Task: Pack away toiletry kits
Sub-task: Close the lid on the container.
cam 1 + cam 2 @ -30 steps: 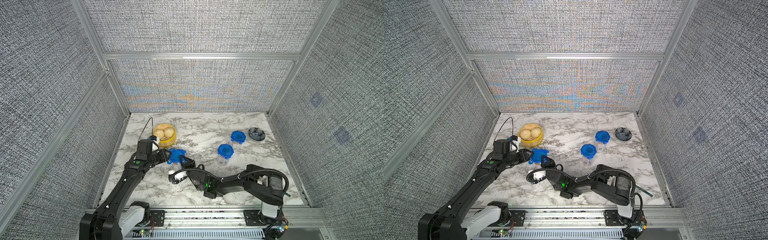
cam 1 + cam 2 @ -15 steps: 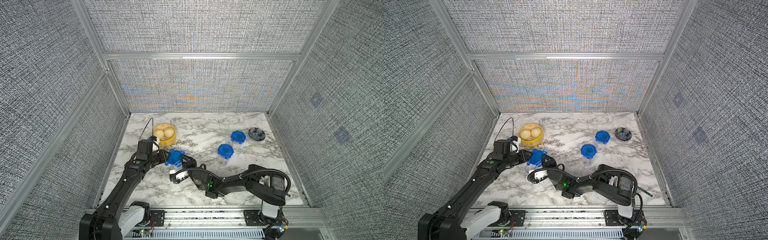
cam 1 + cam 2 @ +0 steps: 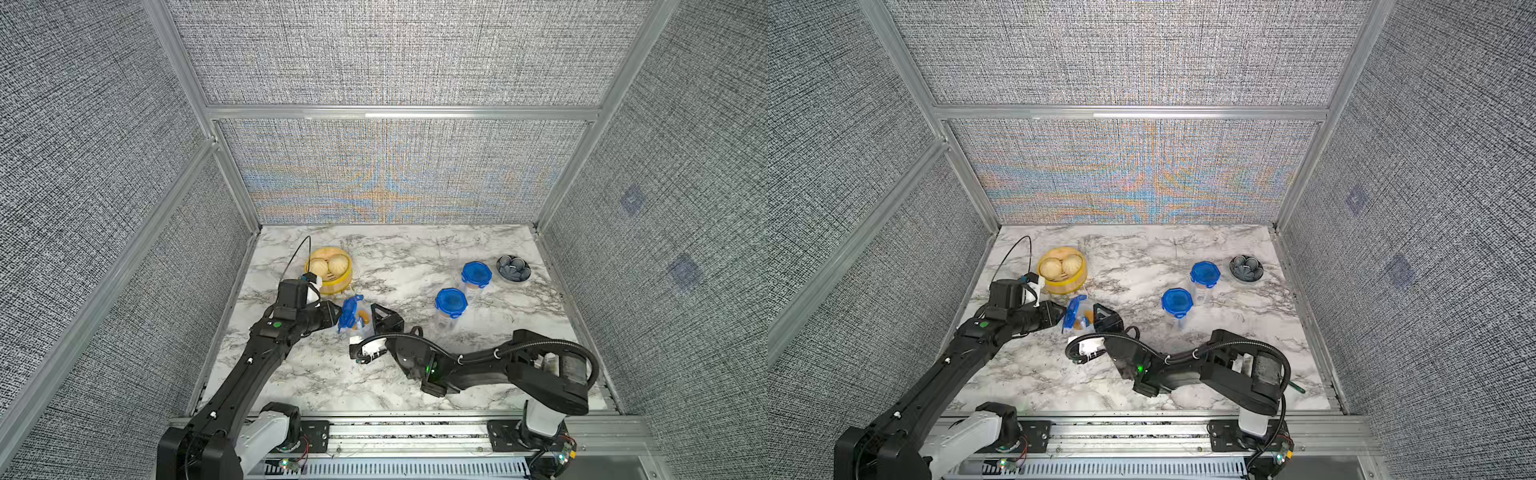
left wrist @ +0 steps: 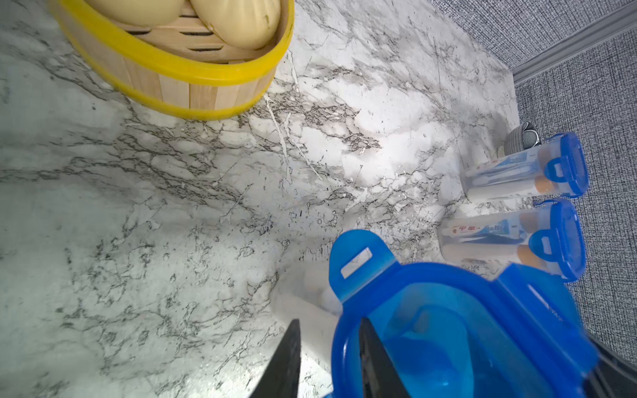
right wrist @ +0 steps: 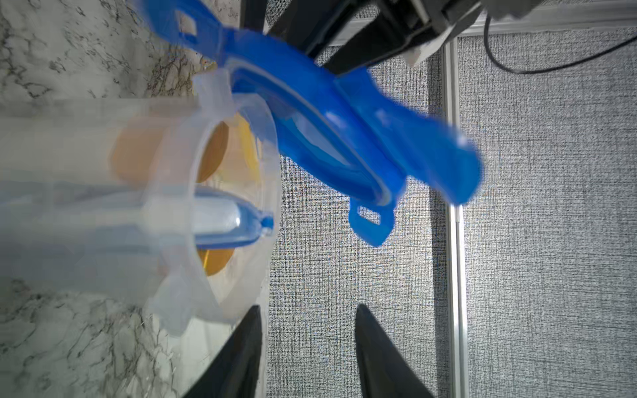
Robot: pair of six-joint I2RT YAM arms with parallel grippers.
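Marble tabletop [image 3: 415, 257] w/ grey fabric walls [image 3: 395, 54]

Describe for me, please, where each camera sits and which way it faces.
Both top views: high above the front, looking down on the marble tabletop; both black arms show, left gripper and right gripper flanking the open clear plastic jar.
Left wrist: low, facing the yellow-banded bamboo steamer and two closed blue-lidded jars; its fingers pinch the tilted blue clip lid.
Right wrist: beside the jar, facing the grey fabric wall; its open fingers and the left gripper show.
Shared: all views show the lid.
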